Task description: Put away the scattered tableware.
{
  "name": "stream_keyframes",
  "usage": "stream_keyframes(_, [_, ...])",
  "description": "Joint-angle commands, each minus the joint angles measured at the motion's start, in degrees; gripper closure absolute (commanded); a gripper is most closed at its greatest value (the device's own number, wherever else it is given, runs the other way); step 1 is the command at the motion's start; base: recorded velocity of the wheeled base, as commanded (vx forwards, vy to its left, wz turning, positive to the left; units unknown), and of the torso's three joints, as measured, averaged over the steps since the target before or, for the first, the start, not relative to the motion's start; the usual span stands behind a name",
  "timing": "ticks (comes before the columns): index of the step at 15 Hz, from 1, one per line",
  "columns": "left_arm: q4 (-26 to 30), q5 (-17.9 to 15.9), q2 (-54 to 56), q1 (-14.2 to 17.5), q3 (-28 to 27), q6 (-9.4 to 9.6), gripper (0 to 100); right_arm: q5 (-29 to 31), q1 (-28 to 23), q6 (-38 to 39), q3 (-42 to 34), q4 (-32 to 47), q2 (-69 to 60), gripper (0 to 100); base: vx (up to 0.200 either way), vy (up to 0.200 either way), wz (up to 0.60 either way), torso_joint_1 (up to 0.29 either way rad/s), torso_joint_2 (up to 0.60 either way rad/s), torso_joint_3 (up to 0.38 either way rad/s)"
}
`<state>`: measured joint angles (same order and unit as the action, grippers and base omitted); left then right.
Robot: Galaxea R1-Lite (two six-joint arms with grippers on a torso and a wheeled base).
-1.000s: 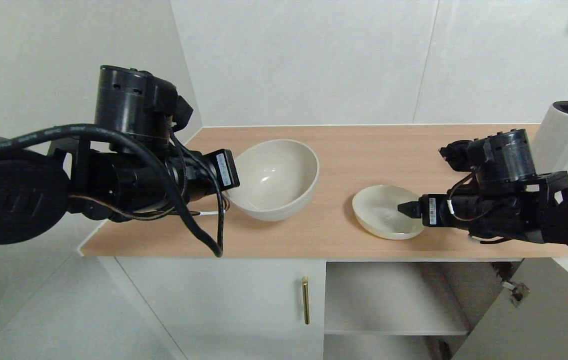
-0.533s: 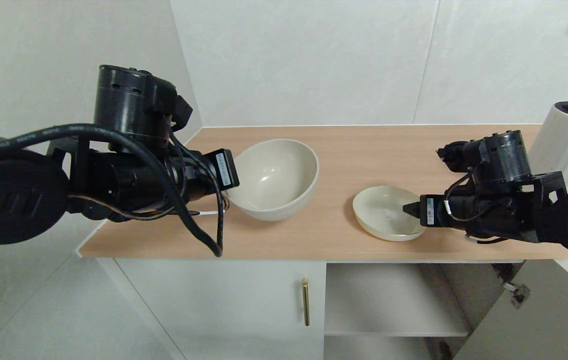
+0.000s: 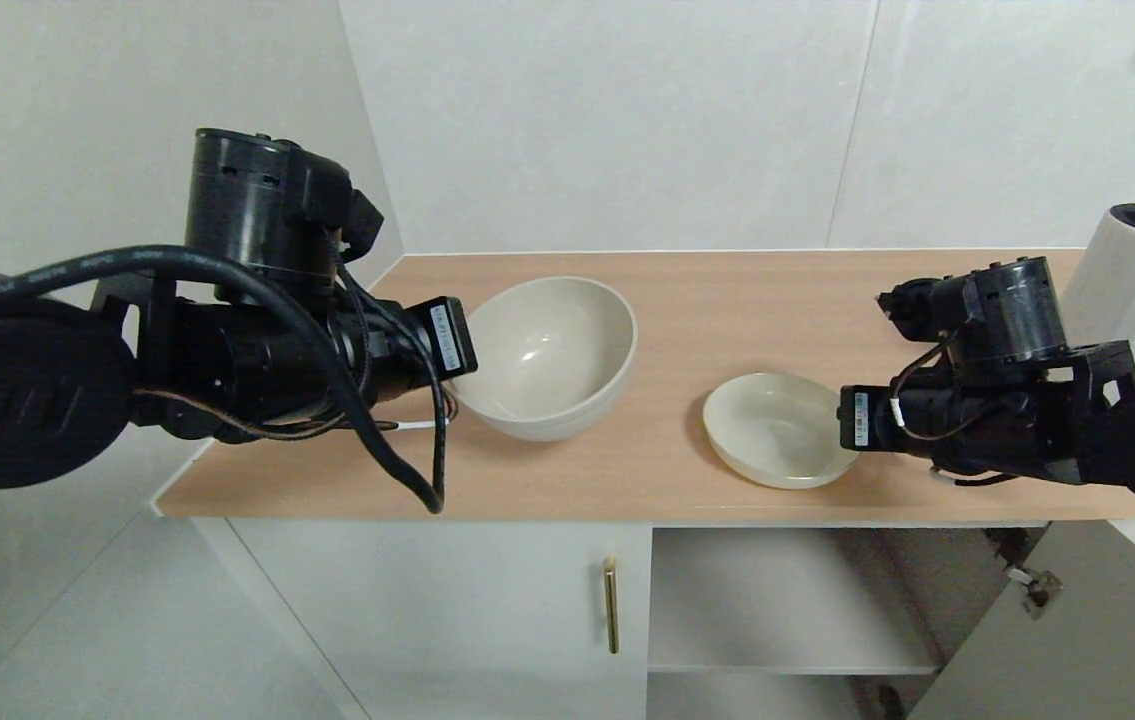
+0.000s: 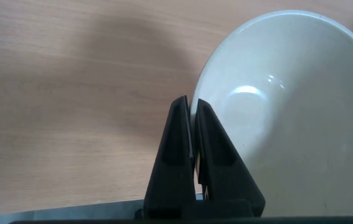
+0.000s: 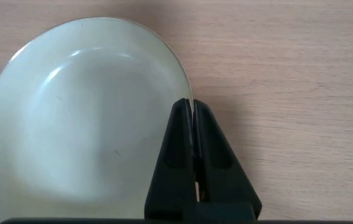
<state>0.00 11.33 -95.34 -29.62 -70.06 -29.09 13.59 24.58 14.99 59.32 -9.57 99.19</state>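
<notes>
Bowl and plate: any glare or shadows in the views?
Head view: small highlight inside the bowl, no hotspot on the plate. Left wrist view: bright glare patch in the bowl, soft shadow on the counter. Right wrist view: faint streak on the plate.

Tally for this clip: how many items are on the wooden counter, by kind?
Deep bowl: 1
Shallow dish: 1
White ribbed container: 1
Total: 3
</notes>
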Motion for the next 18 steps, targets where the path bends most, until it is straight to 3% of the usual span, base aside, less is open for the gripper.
stream_keyframes(1, [0.0, 0.01, 0.24, 0.0, 0.01, -0.18, 100, -0.06, 0.21, 0.12, -0.17, 0.08, -1.28, 100, 0.0, 0.0, 0.0, 0.0, 0.0, 0.0])
stream_keyframes(2, [0.0, 0.19, 1.39, 0.0, 0.89, -0.27, 100, -0.32, 0.3, 0.74, -0.52, 0.34, -2.78, 100, 0.0, 0.0, 0.0, 0.0, 0.0, 0.0])
stream_keyframes(6, [-5.1, -4.91, 11.41, 0.36, 10.91, 0.35, 100, -4.01, 2.58, 1.09, -1.4, 9.22, -12.97, 100, 0.0, 0.0, 0.0, 0.0, 0.0, 0.0])
stream_keyframes(10, [-5.1, -6.75, 18.97, 0.09, 20.23, 2.63, 100, -7.18, 4.6, 4.34, -2.28, 20.73, -22.55, 100, 0.0, 0.0, 0.0, 0.0, 0.0, 0.0])
stream_keyframes(14, [-5.01, -7.55, 22.74, 0.09, 25.94, 2.72, 100, -9.37, 4.52, 6.1, -7.99, 21.7, -25.54, 100, 0.0, 0.0, 0.0, 0.0, 0.0, 0.0])
stream_keyframes(18, [-5.01, -9.22, 22.57, 0.09, 27.43, 2.54, 100, -9.37, 4.52, 6.54, -10.1, 21.61, -25.54, 100, 0.0, 0.0, 0.0, 0.0, 0.0, 0.0])
